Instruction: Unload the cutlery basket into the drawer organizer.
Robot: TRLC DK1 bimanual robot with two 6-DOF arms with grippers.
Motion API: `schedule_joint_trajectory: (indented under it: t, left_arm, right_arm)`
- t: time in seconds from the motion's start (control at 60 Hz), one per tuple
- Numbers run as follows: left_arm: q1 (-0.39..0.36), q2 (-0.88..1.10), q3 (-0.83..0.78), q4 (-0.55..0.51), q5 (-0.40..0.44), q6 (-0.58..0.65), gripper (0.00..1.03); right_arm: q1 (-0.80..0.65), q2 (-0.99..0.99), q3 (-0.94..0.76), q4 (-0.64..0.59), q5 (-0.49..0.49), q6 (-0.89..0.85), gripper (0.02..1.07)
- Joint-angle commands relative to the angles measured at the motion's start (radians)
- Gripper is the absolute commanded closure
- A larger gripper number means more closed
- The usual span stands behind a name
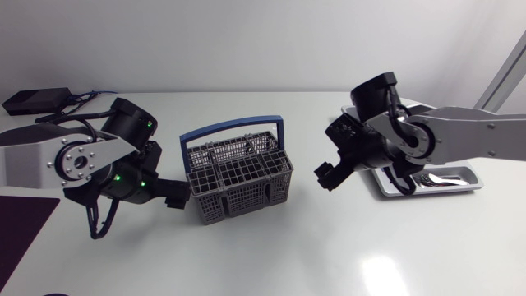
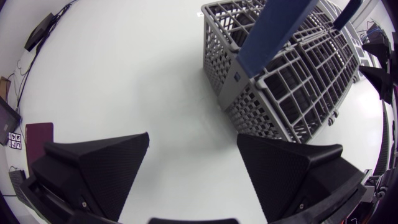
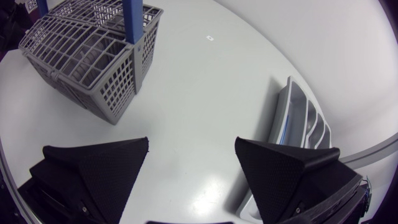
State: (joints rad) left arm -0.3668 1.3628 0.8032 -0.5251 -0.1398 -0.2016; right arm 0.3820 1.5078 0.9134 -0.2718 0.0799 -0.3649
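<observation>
A grey plastic cutlery basket (image 1: 239, 174) with a blue handle (image 1: 233, 127) stands mid-table; no cutlery shows inside it. My left gripper (image 1: 174, 199) hangs open just left of the basket's near corner, nothing between its fingers. In the left wrist view the basket (image 2: 292, 81) lies just ahead of that gripper (image 2: 193, 155). My right gripper (image 1: 325, 175) is open to the basket's right, above bare table. The grey drawer organizer (image 1: 456, 182) lies at the right, partly hidden under my right arm. The right wrist view shows the basket (image 3: 93, 56) ahead and the organizer (image 3: 298, 121) beside the open gripper (image 3: 191, 155).
A black box (image 1: 34, 99) with cables lies at the table's back left. A dark maroon mat (image 1: 20, 230) covers the front left corner. Bare white tabletop (image 1: 329, 247) stretches in front of the basket and between the two grippers.
</observation>
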Motion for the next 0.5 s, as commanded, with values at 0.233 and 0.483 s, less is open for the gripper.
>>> schedule_joint_trajectory:
  t: [0.233, 0.483]
  left_arm:
    - [0.035, 0.130, 0.091, 0.083, -0.003, 0.019, 0.04]
    - [0.049, 0.211, 0.156, 0.119, -0.003, 0.031, 0.04]
  right_arm:
    - [0.087, 0.143, 0.128, -0.018, -0.002, 0.123, 0.07]
    - [0.155, 0.144, 0.147, -0.018, -0.017, 0.146, 0.07]
